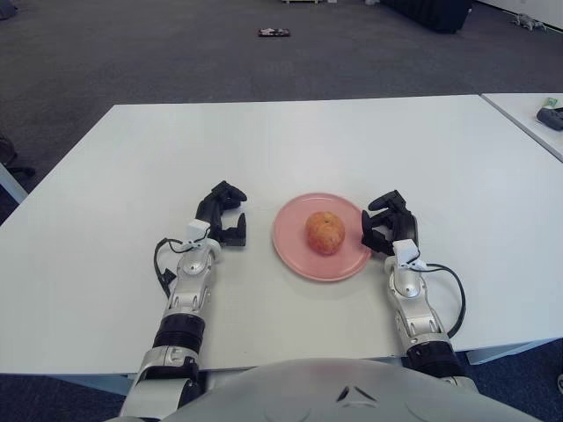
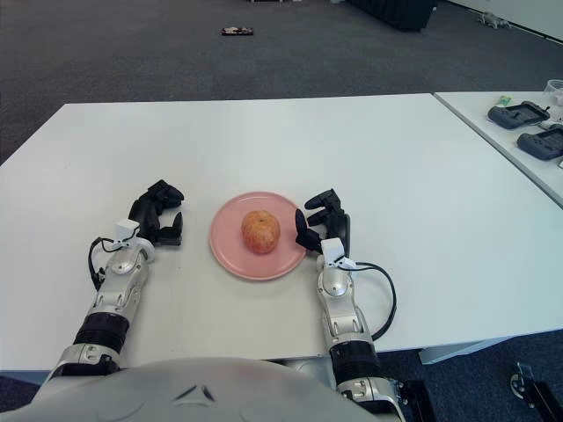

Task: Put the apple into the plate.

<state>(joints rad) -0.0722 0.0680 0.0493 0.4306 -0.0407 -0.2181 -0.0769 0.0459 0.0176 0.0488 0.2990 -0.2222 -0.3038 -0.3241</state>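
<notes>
- The apple (image 1: 325,233), reddish with yellow patches, sits upright on the pink plate (image 1: 295,251), slightly right of the plate's middle.
- The plate lies flat on the white counter (image 1: 290,141), toward the near edge, between the robot's two hands.
- The left hand (image 1: 223,214) shows just left of the plate, apart from its rim, with a strip of bare counter between them.
- Its dark fingers (image 1: 232,190) are curled inward in a narrow, loose fist and hold nothing.
- The right hand (image 1: 387,226) shows just beside the plate's right rim; I cannot tell whether it touches the rim.
- Its fingers (image 2: 321,200) are bent in toward the palm, also narrow, and hold nothing; the apple is clear of them.
- Both silver forearms reach from the near edge out over the counter, each with a black cable looping beside the wrist.
- A second white counter (image 2: 501,141) stands to the right, with a narrow gap between the two.
- Dark devices (image 2: 519,114) lie on that far-right counter.
- Grey carpet (image 1: 176,53) spreads beyond, with a small dark object (image 1: 274,32) lying on it far off.
</notes>
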